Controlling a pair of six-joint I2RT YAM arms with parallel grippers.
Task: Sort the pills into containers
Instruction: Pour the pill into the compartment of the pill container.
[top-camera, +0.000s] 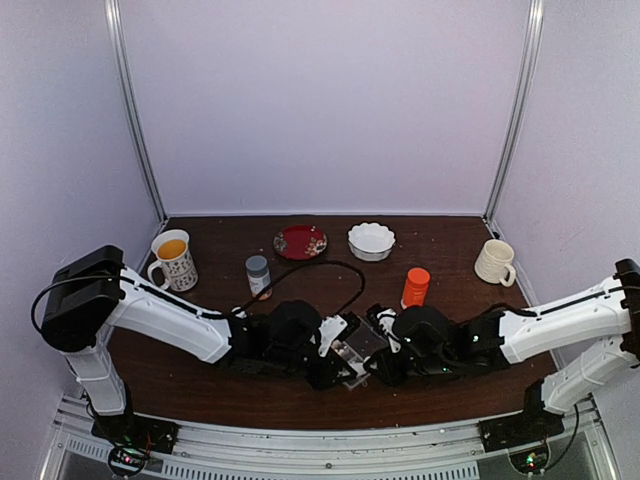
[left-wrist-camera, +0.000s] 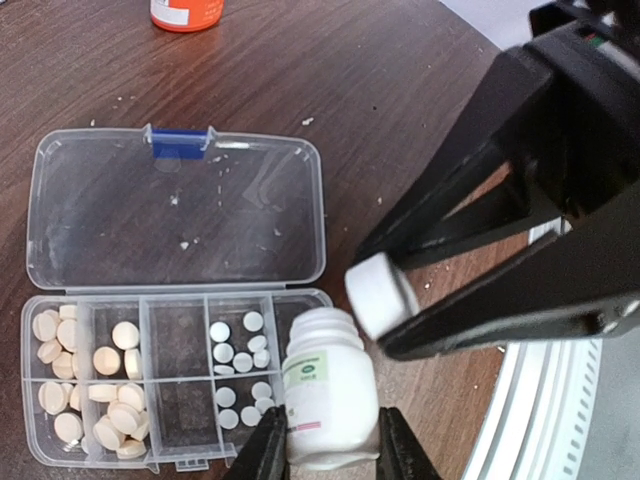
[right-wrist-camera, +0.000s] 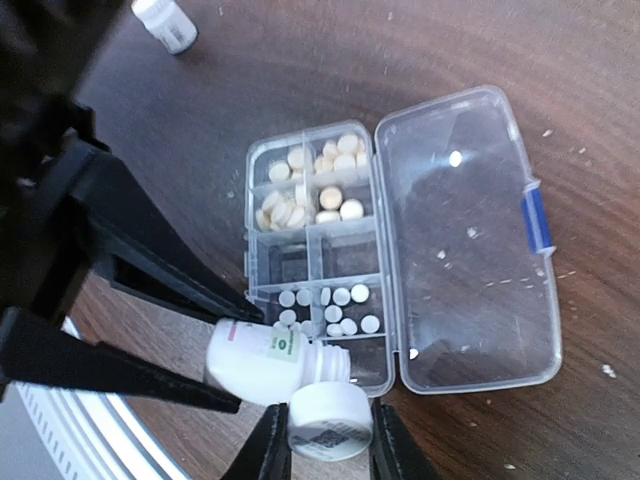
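Left pincer (left-wrist-camera: 335, 452): closed on the white bottle (left-wrist-camera: 330, 385), one finger pressed to each side of its body near the base.
White bottle: uncapped, with a green-marked label and a red stripe. It is tipped so that its open neck points at the end of the pill box nearest the small white tablets. Whether the neck hangs over a cell or just past the end wall cannot be told.
Right pincer (right-wrist-camera: 328, 450): clamped on the white cap (right-wrist-camera: 330, 420), which it holds just beside the bottle's neck.
Pill box (left-wrist-camera: 175, 345): flat clear plastic with two rows of small cells, lying on the table directly under both pincers.
Lid (left-wrist-camera: 180, 215): swung fully open and lying flat beside the cells, with a blue latch (left-wrist-camera: 180, 142) on its far edge.
Pills (left-wrist-camera: 110, 360): larger cream tablets fill the cells at one end, in both rows. Small white tablets (left-wrist-camera: 240, 350) sit in the pair of cells next to the bottle.
Table (top-camera: 200, 370): dark brown wood with white crumbs scattered around the box.
Orange bottle (top-camera: 415, 287): upright, just behind the right arm.
Grey-capped bottle (top-camera: 258, 275): upright, behind the left arm.
Back row: patterned mug of orange liquid (top-camera: 172, 260) at the left, then red plate (top-camera: 300, 241), white scalloped bowl (top-camera: 371, 240) and cream mug (top-camera: 495, 262) at the right, all well apart from the box.
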